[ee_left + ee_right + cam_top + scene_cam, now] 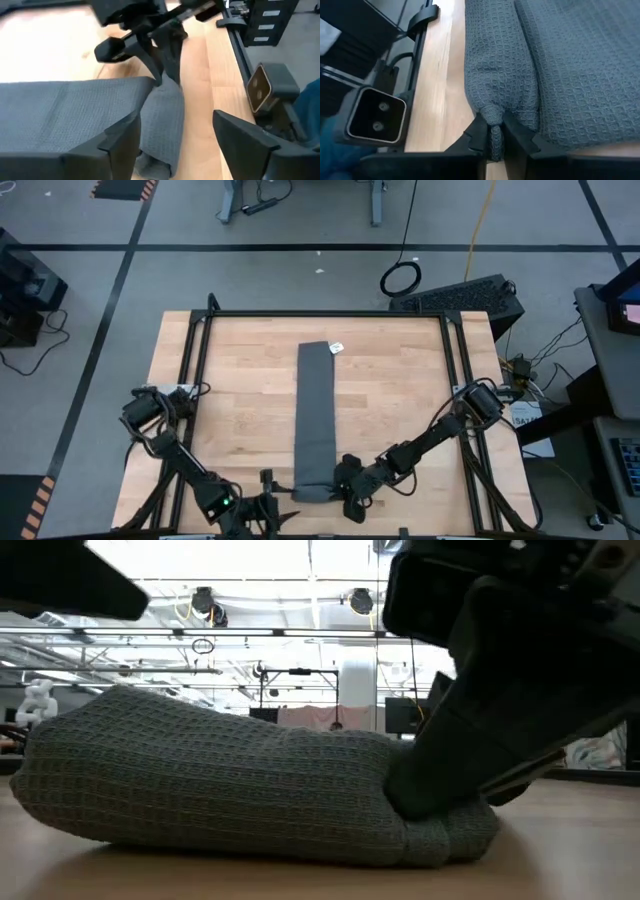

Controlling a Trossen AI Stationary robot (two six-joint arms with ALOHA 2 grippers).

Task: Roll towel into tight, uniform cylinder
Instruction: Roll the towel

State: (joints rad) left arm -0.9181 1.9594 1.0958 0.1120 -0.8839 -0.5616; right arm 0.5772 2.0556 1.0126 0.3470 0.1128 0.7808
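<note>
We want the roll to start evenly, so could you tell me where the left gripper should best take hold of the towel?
Probably at the left corner of the towel's rolled near end, coming in from the left. The right gripper is shut on the right corner of that end, while the left gripper, open, faces the free side, so a matching grip should keep the fold level.

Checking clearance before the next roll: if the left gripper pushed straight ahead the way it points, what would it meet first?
Probably the rolled end of the towel, which lies between the open left gripper fingers; the right gripper pinches it just beyond.
</note>
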